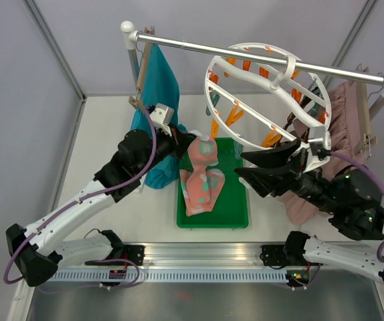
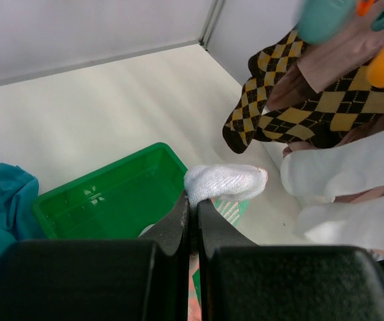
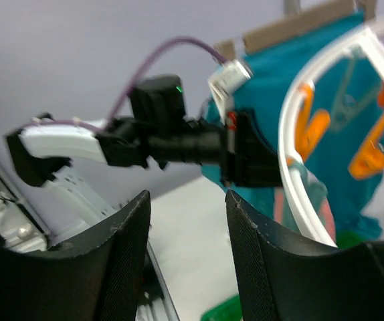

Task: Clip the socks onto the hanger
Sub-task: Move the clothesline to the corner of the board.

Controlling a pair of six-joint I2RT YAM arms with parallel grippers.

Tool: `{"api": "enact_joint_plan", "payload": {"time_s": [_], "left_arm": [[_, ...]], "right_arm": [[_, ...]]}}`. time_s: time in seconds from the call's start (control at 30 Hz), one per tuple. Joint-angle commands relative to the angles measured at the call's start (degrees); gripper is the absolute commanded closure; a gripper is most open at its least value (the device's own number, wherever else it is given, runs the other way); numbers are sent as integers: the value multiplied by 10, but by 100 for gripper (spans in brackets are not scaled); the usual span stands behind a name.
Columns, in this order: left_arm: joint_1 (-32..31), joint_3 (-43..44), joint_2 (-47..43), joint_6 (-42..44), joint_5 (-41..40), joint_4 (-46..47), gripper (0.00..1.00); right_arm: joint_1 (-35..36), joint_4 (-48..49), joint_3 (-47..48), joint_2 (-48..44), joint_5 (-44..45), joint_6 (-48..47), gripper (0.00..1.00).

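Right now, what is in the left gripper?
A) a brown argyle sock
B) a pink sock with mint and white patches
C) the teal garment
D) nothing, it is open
B: the left gripper is shut on the pink sock, which hangs from it over the green tray.

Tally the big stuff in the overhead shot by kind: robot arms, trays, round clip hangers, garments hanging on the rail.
Robot arms: 2, left arm and right arm
Green tray: 1
Round clip hanger: 1
Hanging garments: 2, teal garment and pink skirt
Total: 6
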Motion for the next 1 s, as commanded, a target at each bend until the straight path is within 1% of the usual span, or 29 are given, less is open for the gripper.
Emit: {"api": "enact_joint_plan", "payload": {"time_s": [0.0, 0.03, 0.1, 0.17, 0.2, 0.23, 0.33, 0.37, 0.43, 0.47, 0.6, 0.7, 0.73, 0.8, 0.83, 0.9, 0.97], "left_arm": [[-1, 2, 2, -5, 9, 23, 98], [-1, 2, 1, -5, 9, 25, 98], [-1, 2, 2, -6, 9, 24, 98], [-1, 3, 4, -7, 9, 24, 98], [-1, 2, 6, -7, 9, 24, 98], [-1, 2, 7, -7, 10, 24, 98], [-1, 3, 9, -6, 10, 23, 98], [-1, 4, 10, -6, 10, 23, 98], [-1, 4, 12, -5, 10, 23, 98], [-1, 4, 12, -5, 10, 23, 98], [-1, 3, 12, -4, 9, 23, 98], [-1, 4, 13, -4, 9, 23, 98], [-1, 4, 14, -4, 10, 22, 98], [-1, 5, 14, -4, 11, 22, 98], [-1, 5, 14, -4, 11, 22, 98], [-1, 6, 14, -4, 11, 22, 98], [-1, 7, 15, -3, 12, 21, 98]], "right_arm": [[1, 51, 56, 0, -80, 30, 45], [1, 67, 58, 2, -67, 30, 45], [1, 74, 65, 3, -33, 16, 49], [1, 84, 76, 2, 47, 3, 51], [1, 93, 76, 0, 71, -19, 51], [0, 102, 79, -1, 125, -31, 50], [1, 124, 93, 5, 200, -74, 49], [1, 143, 92, 6, 247, -86, 47], [1, 161, 94, 9, 283, -123, 47], [1, 176, 97, 14, 317, -133, 47], [1, 212, 113, 28, 377, -187, 45], [1, 217, 155, 52, 383, -206, 43], [0, 208, 188, 70, 384, -209, 43], [0, 211, 217, 86, 400, -225, 43], [1, 219, 243, 104, 425, -234, 41], [1, 215, 276, 122, 446, -261, 40], [1, 208, 325, 150, 501, -280, 39]]}}
